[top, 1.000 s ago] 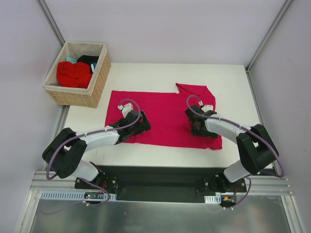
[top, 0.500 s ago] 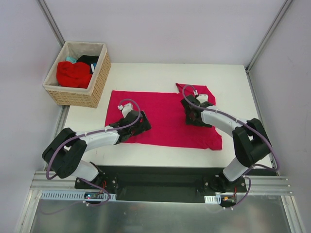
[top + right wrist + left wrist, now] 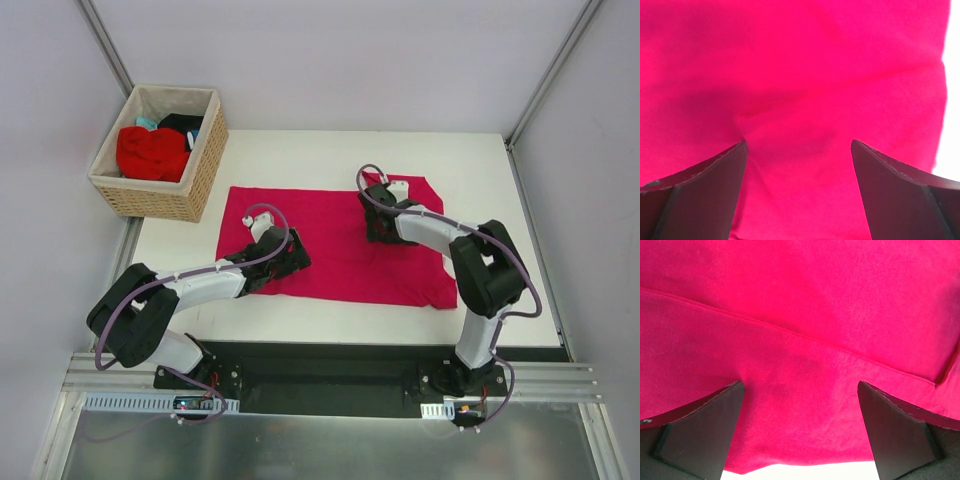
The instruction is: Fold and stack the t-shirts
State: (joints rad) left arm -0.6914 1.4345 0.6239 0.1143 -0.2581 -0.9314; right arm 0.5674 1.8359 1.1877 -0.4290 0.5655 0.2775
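Note:
A large crimson-pink t-shirt point(image 3: 335, 245) lies spread flat on the white table point(image 3: 300, 155). My left gripper point(image 3: 295, 258) rests low over the shirt's near-left part, open. In the left wrist view the cloth point(image 3: 800, 330) fills the frame between the left gripper point(image 3: 799, 384) fingers, with a seam crossing it and the hem just below. My right gripper point(image 3: 374, 222) stands open over the shirt's far-right part, near the sleeve. The right wrist view shows the right gripper point(image 3: 797, 142) with wide jaws above slightly creased cloth point(image 3: 800, 75). Neither gripper holds anything.
A woven wicker basket point(image 3: 205, 160) stands at the back left, off the table's corner. It holds a bright red t-shirt point(image 3: 150, 152), a black one point(image 3: 185, 123) and a teal one point(image 3: 147, 122). Grey walls enclose the table on three sides.
My right gripper has moved away from me and to the left, from the shirt's right middle up toward its far edge. The left arm has stayed still.

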